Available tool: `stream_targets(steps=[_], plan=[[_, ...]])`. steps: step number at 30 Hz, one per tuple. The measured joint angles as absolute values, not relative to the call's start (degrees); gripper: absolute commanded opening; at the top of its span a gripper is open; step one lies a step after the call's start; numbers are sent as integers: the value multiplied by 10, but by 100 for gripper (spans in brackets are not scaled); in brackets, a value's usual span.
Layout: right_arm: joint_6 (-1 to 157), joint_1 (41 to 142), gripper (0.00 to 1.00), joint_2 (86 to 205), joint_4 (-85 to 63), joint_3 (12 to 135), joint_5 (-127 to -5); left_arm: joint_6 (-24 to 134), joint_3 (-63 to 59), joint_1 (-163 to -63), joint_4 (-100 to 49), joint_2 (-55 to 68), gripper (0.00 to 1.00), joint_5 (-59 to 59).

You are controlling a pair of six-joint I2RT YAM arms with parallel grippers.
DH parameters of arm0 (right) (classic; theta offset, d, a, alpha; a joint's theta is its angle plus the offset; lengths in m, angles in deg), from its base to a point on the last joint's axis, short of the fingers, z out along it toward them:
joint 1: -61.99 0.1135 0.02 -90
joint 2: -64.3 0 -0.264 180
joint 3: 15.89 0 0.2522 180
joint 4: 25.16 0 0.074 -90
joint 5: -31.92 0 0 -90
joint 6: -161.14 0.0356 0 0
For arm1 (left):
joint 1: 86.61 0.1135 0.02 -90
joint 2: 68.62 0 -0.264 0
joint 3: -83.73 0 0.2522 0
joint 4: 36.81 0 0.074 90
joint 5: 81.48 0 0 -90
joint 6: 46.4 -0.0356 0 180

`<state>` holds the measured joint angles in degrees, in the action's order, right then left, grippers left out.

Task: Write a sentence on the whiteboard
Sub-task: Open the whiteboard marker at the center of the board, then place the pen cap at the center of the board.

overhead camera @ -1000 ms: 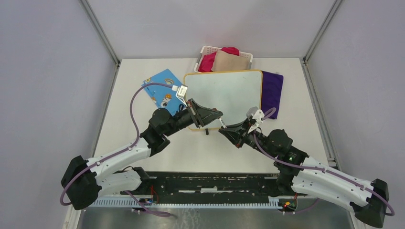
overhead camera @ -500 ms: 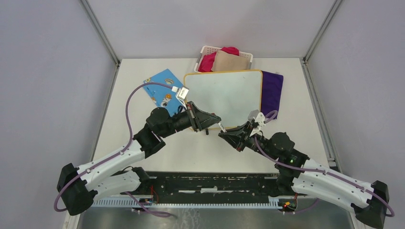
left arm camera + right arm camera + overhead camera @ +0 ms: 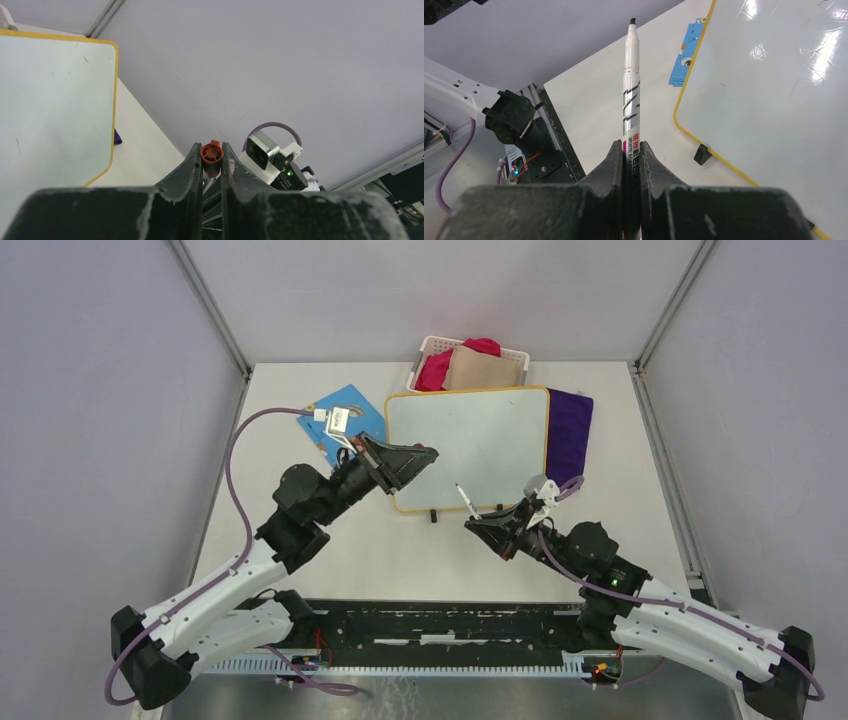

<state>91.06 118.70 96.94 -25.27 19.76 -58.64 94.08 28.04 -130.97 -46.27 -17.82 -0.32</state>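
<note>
Nearest you, just off the whiteboard's [image 3: 480, 435] near edge, your right gripper [image 3: 630, 147] has its fingers pinched hard on the barrel of the whiteboard marker [image 3: 631, 100]. The bare dark tip points away from the wrist and looks clear of the board. To the whiteboard's left edge, your left gripper [image 3: 212, 150] has its fingers pressed on the orange-red cap [image 3: 211, 154], so the uncapping looks done. The whiteboard lies flat mid-table and carries no sentence yet, only faint specks, so the writing is the step in hand. Swing the tip over the upper left of the white field, well inside the yellow frame, and tilt the marker so the nib meets the surface at a slant, not flat. Press lightly, since a hard push may slide the board on its small feet. Keep the left arm off the whiteboard, or rest it on the frame if the board creeps. Left of the whiteboard lies a blue card [image 3: 360, 405], right of it a purple cloth [image 3: 570, 430], and beyond its far edge a white basket [image 3: 430, 348] of cloths. None of them needs touching.
</note>
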Motion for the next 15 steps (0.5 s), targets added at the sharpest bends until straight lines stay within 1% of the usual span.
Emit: stream_targets(steps=[3, 7, 12, 15], plan=[[910, 1187, 0, 965, -247, 198, -578, 931, 257, -1309, -447, -178, 2, 8], [907, 1187, 0, 950, -224, 198, -549, 887, 202, -1309, -341, -177, 2, 48], [892, 1187, 0, 935, -163, 199, -467, 812, 115, -1304, -94, -175, 2, 179], [882, 1186, 0, 935, -136, 199, -435, 783, 99, -1283, 26, -162, 2, 228]])
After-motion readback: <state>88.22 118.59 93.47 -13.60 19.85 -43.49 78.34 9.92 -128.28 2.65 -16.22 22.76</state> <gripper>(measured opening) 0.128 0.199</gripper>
